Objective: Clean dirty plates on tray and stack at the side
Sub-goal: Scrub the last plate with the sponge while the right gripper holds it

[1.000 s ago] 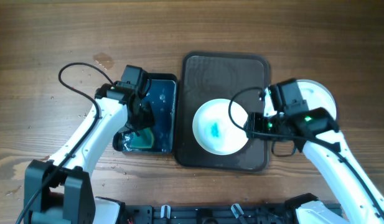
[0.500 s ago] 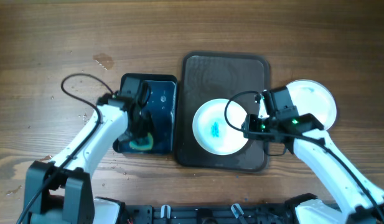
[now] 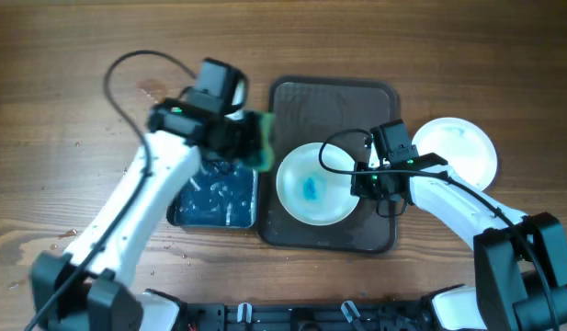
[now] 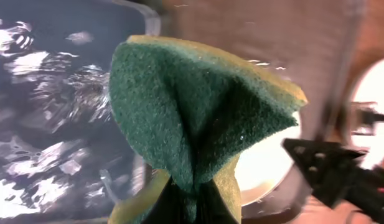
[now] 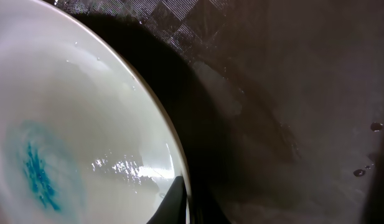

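Wood-grain worktop (image 3: 62, 55), with a dark brown tray (image 3: 334, 110) at centre and a black basin (image 3: 219, 198) of blue water just beside its left edge. One dirty plate (image 3: 318, 184) sits on the near half of the tray, with a turquoise smear (image 3: 311, 190) in its middle. The left end effector (image 3: 246, 142) is clamped on a green-and-yellow sponge (image 3: 262, 142) and hangs over the seam between basin and tray, above the plate's far-left side. In the left wrist view the sponge (image 4: 198, 124) is folded and pinched at the bottom, green side out, with rippled water to its left and a bit of white plate behind its right edge. The right end effector (image 3: 361, 181) is pinched on the dirty plate's right rim; the right wrist view shows a dark fingertip (image 5: 174, 198) on the rim, with smear and wet tray surface visible. Another white plate (image 3: 459, 152) lies off the tray on the right, on the worktop, with no smear seen; cannot tell if it's a stack. Water drops on the wood far left.
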